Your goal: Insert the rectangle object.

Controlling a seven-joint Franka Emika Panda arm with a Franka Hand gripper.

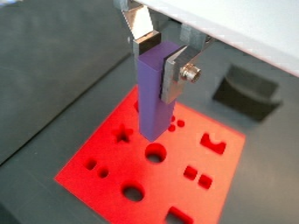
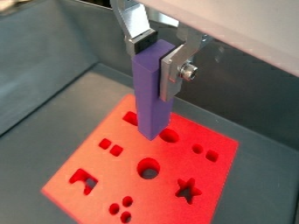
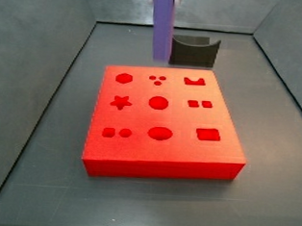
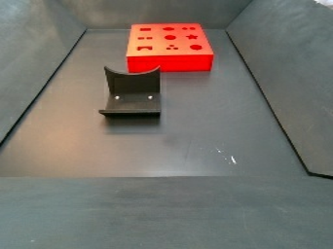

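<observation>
My gripper [image 1: 158, 54] is shut on the rectangle object [image 1: 153, 101], a long purple-blue bar held upright by its upper end; both wrist views show this [image 2: 149, 96]. The bar hangs above the red board [image 1: 117, 166], which has round, star and square cutouts. In a side view the bar [image 3: 162, 24] comes down from the picture's top edge and ends above the far edge of the board [image 3: 177, 153], apart from it. The gripper itself is out of that view. The other side view shows the board [image 4: 169, 62] but neither the bar nor the gripper.
The dark fixture [image 3: 193, 50] stands on the floor just behind the board; it also shows in a side view [image 4: 130, 94] and a wrist view [image 1: 247, 92]. Grey walls enclose the dark floor.
</observation>
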